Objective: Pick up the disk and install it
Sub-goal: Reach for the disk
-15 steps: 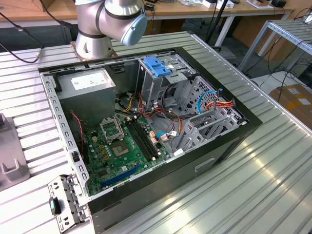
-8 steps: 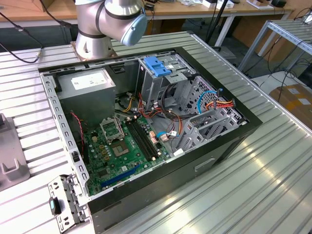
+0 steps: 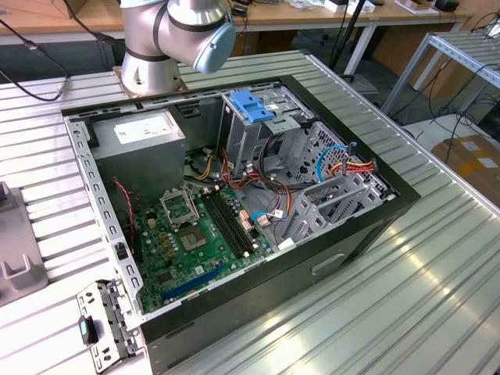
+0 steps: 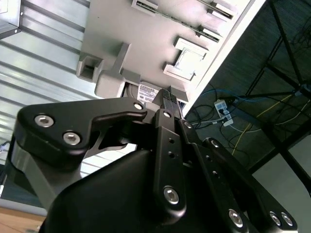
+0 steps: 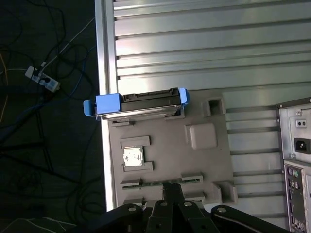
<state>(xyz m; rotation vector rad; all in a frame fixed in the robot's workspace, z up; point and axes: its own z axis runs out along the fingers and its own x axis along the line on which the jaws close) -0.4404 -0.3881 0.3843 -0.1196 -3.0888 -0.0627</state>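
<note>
The disk (image 5: 138, 104), a grey metal drive in a light-blue carrier, stands on its long edge in a slot of a grey fixture plate (image 5: 170, 150) at the table's edge. In the first wrist view my gripper (image 5: 170, 188) hovers over the opposite end of that plate, well apart from the disk. In the second wrist view the black fingers (image 4: 164, 136) lie pressed together with nothing between them, and a labelled corner of the disk (image 4: 147, 92) peeks out from behind them. The open computer case (image 3: 234, 195) lies on the table in the exterior view.
Inside the case are a motherboard (image 3: 195, 234), a power supply (image 3: 141, 141), grey drive cages (image 3: 328, 195), a blue latch (image 3: 251, 105) and loose cables. The arm's base (image 3: 156, 47) stands behind the case. Beyond the table edge (image 5: 104, 73) the floor holds cables and a power strip (image 5: 43, 80).
</note>
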